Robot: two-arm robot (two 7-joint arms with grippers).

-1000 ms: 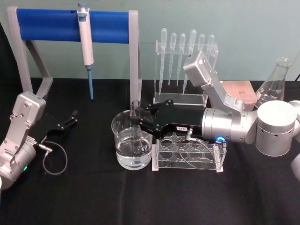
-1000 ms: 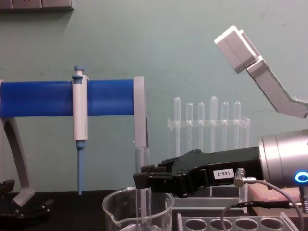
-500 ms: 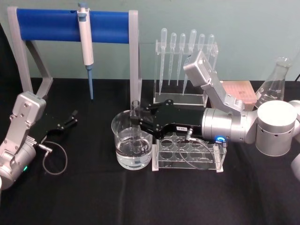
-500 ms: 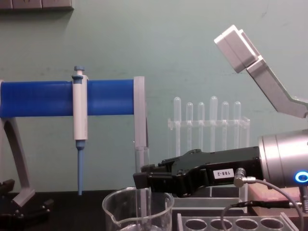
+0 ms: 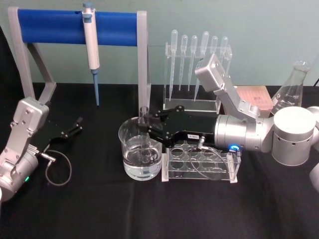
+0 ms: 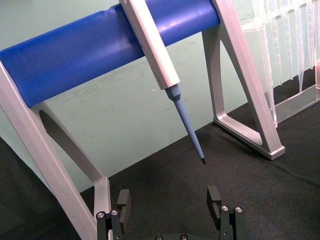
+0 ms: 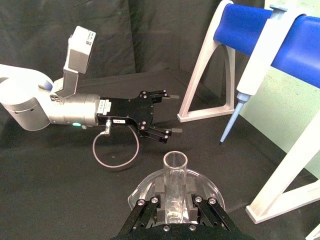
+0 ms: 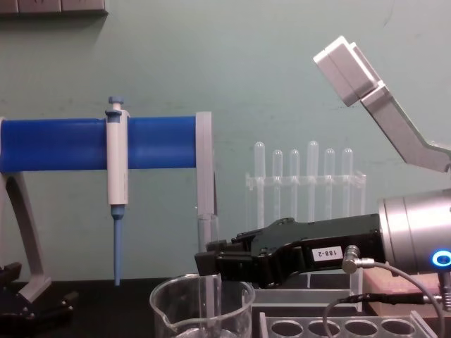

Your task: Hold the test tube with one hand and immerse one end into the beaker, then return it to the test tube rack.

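My right gripper [image 5: 146, 128] is shut on the test tube [image 5: 144, 115], holding it upright over the beaker [image 5: 127, 149]. The tube's lower end goes down inside the beaker, into the water there. From the side, the tube [image 8: 206, 236] passes through the black fingers of the right gripper [image 8: 206, 265] and drops behind the beaker's rim [image 8: 169, 299]. In the right wrist view the tube's open rim [image 7: 175, 161] stands between the jaws, above the beaker [image 7: 207, 181]. The left gripper [image 5: 76, 125] rests open at the table's left, and it [image 6: 170, 206] holds nothing.
A white-and-blue pipettor [image 5: 90, 47] hangs on a blue-barred stand [image 5: 50, 26] at the back left. A rack of plastic pipettes [image 5: 197, 64] stands behind the arm. A clear tube rack [image 5: 199, 167] sits right of the beaker. A flask [image 5: 291, 89] and pink box [image 5: 254, 97] are at the right.
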